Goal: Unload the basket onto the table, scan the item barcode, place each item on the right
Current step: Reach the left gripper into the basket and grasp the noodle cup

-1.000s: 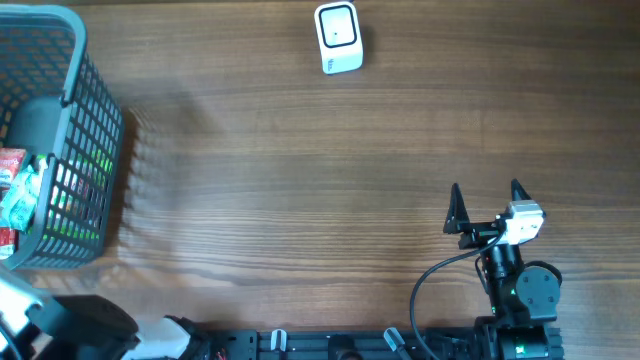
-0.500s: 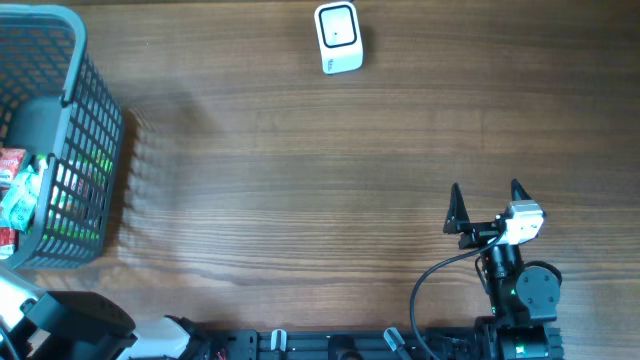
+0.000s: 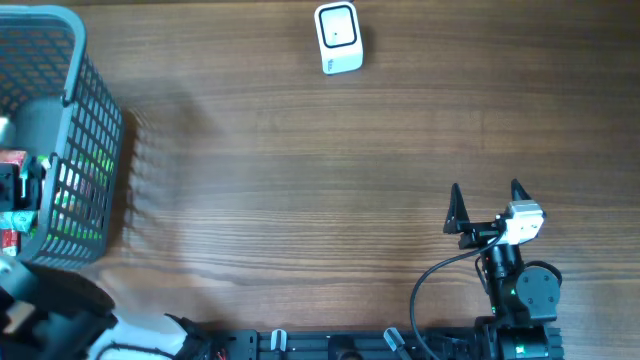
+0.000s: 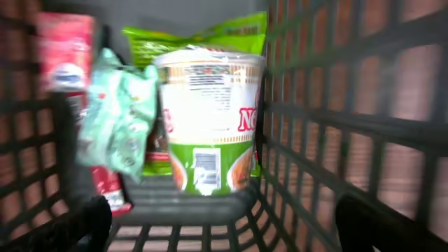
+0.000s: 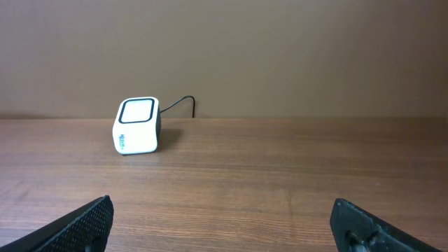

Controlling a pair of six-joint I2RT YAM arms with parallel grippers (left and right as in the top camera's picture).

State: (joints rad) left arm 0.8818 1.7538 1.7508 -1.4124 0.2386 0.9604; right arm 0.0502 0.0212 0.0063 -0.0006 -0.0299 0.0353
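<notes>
Left pincer (image 4: 225, 221) agape before red-lettered cup (image 4: 208, 119)

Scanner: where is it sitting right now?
Overhead, the white scanner sits at the table's far edge, near the middle, right of the basket. The right wrist view shows it ahead, to the left.

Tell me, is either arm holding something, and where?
Nothing is held. The left fingers stand open inside the basket, short of the noodle cup; the right fingers stand open and empty.
</notes>
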